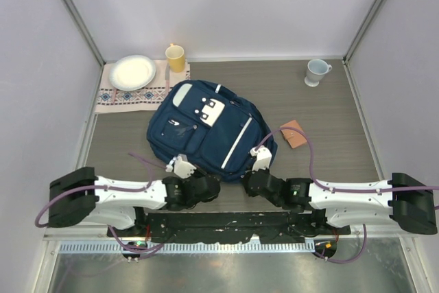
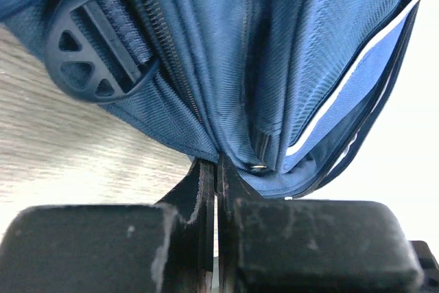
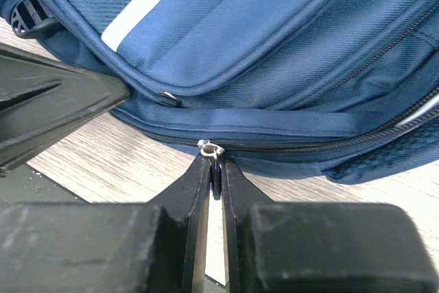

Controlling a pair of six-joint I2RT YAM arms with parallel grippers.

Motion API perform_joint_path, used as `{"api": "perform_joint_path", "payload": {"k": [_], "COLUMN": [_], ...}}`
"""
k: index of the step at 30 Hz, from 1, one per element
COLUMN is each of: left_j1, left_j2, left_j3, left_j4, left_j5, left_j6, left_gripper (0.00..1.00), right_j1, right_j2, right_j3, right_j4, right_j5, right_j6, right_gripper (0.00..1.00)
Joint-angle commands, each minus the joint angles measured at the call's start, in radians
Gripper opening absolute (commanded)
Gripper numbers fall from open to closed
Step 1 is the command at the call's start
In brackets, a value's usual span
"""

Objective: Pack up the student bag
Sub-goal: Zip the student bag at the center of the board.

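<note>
We count one student bag (image 1: 206, 128), one white plate (image 1: 132, 72), one patterned cloth (image 1: 113, 97) and one small flat brown item (image 1: 295, 135), all on one table (image 1: 329, 114). We count two cups, a yellow cup (image 1: 175, 57) and a pale grey mug (image 1: 316, 71), and two grippers, the left gripper (image 1: 177, 162) and the right gripper (image 1: 259, 154), with two fingers each. On the bag we make out one white flap (image 1: 214, 111), one long white stripe (image 1: 241, 138), one black plastic buckle (image 2: 89, 46) and at least two silver zip pulls (image 3: 210, 147).

Student bag (image 1: 200, 134) woven navy cloth; table (image 1: 333, 118) matt woodgrain.
</note>
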Motion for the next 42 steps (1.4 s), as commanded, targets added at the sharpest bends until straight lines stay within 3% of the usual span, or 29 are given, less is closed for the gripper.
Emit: {"api": "perform_joint_path", "payload": {"k": [1, 6, 14, 18, 21, 24, 29, 31, 34, 35, 39, 42], "left_j1": [0.014, 0.019, 0.021, 0.021, 0.022, 0.021, 0.036, 0.056, 0.085, 0.140, 0.293, 0.410], "left_j2": [-0.168, -0.345, -0.584, -0.750, -0.781, -0.738, -0.533, -0.438, -0.395, -0.385, -0.402, -0.385], "left_j3": [-0.080, -0.176, -0.181, -0.204, -0.216, -0.210, -0.178, -0.149, -0.135, -0.141, -0.160, -0.111], "left_j4": [-0.128, -0.277, -0.570, -0.628, -0.590, -0.448, -0.211, -0.144, -0.078, -0.033, 0.042, -0.002], "left_j5": [-0.067, -0.075, -0.046, -0.024, 0.022, 0.097, 0.242, 0.340, 0.359, 0.435, 0.508, 0.560], "left_j6": [-0.027, 0.016, 0.120, 0.212, 0.323, 0.488, 0.801, 0.870, 0.930, 0.953, 0.990, 1.059], "left_gripper": [0.00, 0.00, 0.00, 0.00, 0.00, 0.00, 0.00, 0.00, 0.00, 0.00, 0.00, 0.00], "right_j1": [-0.002, -0.002, -0.004, -0.008, -0.008, -0.008, -0.008, -0.008, -0.005, -0.002, 0.021, 0.036], "right_j2": [-0.006, 0.000, 0.011, 0.028, 0.014, -0.024, -0.102, -0.119, -0.142, -0.145, -0.165, -0.158], "right_j3": [0.030, 0.031, 0.050, 0.054, 0.043, 0.039, 0.037, 0.036, 0.033, 0.030, 0.011, 0.005], "right_j4": [-0.052, -0.107, -0.176, -0.232, -0.236, -0.262, -0.320, -0.334, -0.357, -0.368, -0.368, -0.353], "right_j5": [0.089, 0.092, 0.127, 0.146, 0.144, 0.173, 0.218, 0.227, 0.221, 0.219, 0.221, 0.216], "right_j6": [0.036, 0.068, 0.074, 0.115, 0.135, 0.157, 0.177, 0.183, 0.197, 0.206, 0.243, 0.255], "right_gripper": [0.01, 0.01, 0.01, 0.01, 0.01, 0.01, 0.01, 0.01, 0.01, 0.01, 0.01, 0.01]}}
